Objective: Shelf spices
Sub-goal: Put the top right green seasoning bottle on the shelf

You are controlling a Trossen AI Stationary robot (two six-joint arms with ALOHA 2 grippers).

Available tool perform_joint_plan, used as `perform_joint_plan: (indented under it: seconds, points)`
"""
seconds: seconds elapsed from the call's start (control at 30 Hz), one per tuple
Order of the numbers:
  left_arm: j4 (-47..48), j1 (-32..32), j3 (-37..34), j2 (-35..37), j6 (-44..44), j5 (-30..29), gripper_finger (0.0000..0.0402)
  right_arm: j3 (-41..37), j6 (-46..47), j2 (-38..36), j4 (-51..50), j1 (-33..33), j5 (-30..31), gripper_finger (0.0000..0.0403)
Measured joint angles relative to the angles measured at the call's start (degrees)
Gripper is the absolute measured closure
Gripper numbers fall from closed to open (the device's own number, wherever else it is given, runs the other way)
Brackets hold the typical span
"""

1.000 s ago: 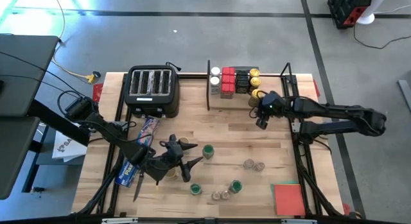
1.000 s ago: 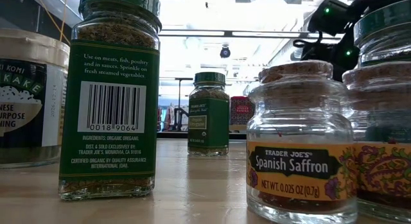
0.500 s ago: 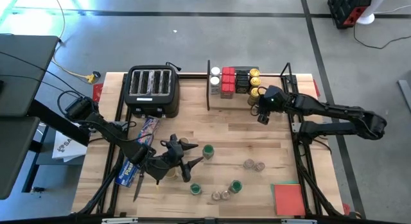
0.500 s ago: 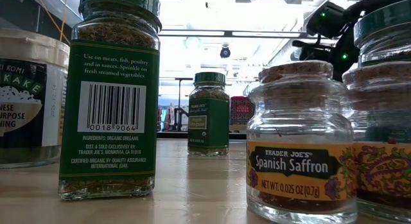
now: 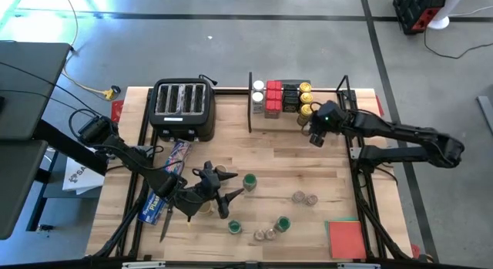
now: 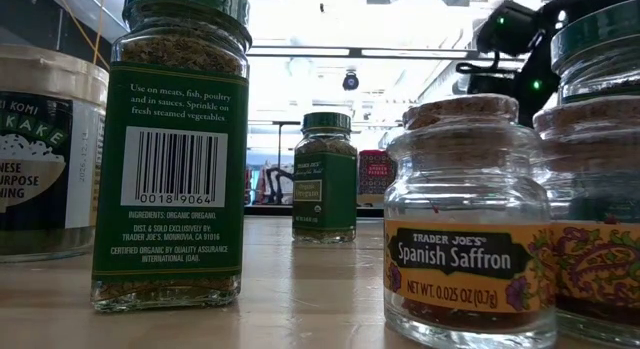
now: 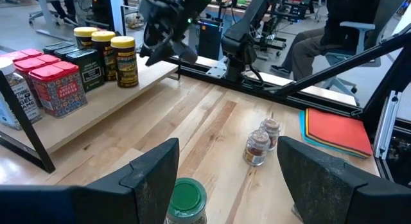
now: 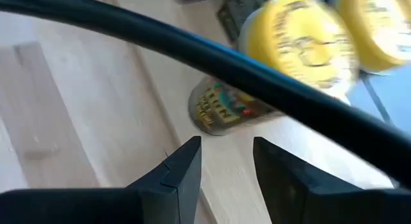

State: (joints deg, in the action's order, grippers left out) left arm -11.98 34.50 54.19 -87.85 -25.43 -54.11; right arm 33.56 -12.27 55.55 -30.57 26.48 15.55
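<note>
The shelf (image 5: 282,122) stands at the table's far edge with white-lidded jars, red tins (image 5: 273,99), black boxes and yellow-lidded jars (image 5: 306,97) on its board. My right gripper (image 5: 314,138) hovers just in front of the yellow-lidded jars (image 8: 295,51), slanting down, open by a narrow gap with nothing in it. My left gripper (image 5: 229,188) stands open at mid-table, its fingers well above the table with nothing between them. More spices stand loose on the table: green-lidded jars (image 5: 283,223) and small clear jars (image 5: 304,198).
A black toaster (image 5: 183,107) stands at the far left and a long blue box (image 5: 166,184) lies beside my left arm. A flat red pad (image 5: 347,238) lies at the near right corner. A person sits beyond the table (image 7: 334,25).
My right gripper has drifted a little toward the table's far edge and the shelf's right end, and has rolled slightly. Its finger gap is unchanged.
</note>
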Motion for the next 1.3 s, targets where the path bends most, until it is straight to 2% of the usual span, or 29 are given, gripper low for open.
perform_joint_plan:
  seconds: [0.17, 0.33, 0.47, 0.6, 0.77, 0.87, 1.0, 1.3]
  points:
    - [-0.18, 0.0, 0.0, 0.0, -0.01, -0.04, 0.0142, 7.28, 8.25, 0.0, -6.97, -6.73, 2.6, 0.0268]
    - [-0.89, 0.01, 0.0, 0.0, 0.02, -0.17, 0.0142, 13.06, 11.87, 0.0, -7.64, -19.4, 2.82, 0.0268]
    - [-1.23, 0.02, 0.0, 0.0, 0.02, 0.1, 0.0142, 13.33, 17.45, -0.02, -2.44, -33.06, 5.35, 0.0271]
    - [-1.4, 0.14, 0.0, 0.0, 0.0, 0.57, 0.0142, 11.75, 23.47, 1.23, 6.29, -48.83, 13.33, 0.0278]
    - [-2.88, 0.58, 0.0, 0.0, -0.92, 1.31, 0.0142, 11.63, 22.51, 6.07, 18.33, -63.92, 20.75, 0.0281]
    - [-3.56, 1.14, 0.0, -0.04, -1.21, 1.11, 0.0142, 11.63, 22.34, 9.75, 25.97, -67.8, 21.98, 0.0281]
    - [-6.72, 1.62, 0.0, -1.47, -1.49, 1.15, 0.0142, 11.63, 22.29, 15.53, 35.98, -69.73, 22.61, 0.0281]
    - [-12.15, 1.6, 0.0, -6.9, -2.99, 3.81, 0.0142, 11.7, 19.07, 27.66, 54.51, -71.91, 31.99, 0.0281]
